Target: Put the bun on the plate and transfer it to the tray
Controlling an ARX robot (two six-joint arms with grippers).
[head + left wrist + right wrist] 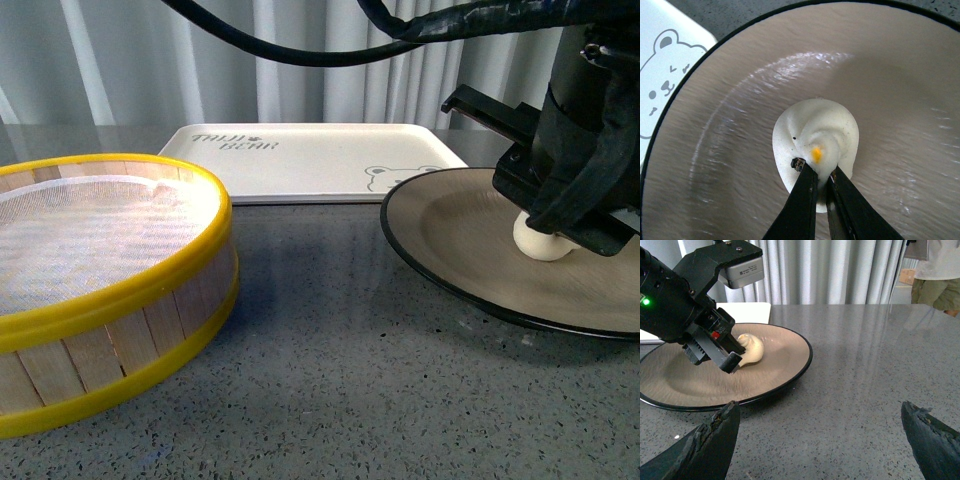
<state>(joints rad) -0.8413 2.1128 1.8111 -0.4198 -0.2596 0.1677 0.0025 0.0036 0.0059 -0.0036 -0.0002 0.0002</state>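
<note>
left tool (822,172) — angled down, pinching bun (810,130) on plate (730,150) | right tool (818,410) — spread

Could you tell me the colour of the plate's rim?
Glossy black plate rim, clearest in right wrist view.

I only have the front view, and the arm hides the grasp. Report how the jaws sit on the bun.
Observer: In the left wrist view, the left gripper has its jaws nearly shut. They pinch the bun at its pleated top, right beside the orange dot.
Operator: Now give me the right gripper. It is out of my picture.
Observer: In the right wrist view, the right gripper is open with its jaws wide apart. It is over the table, clear of the plate.
</note>
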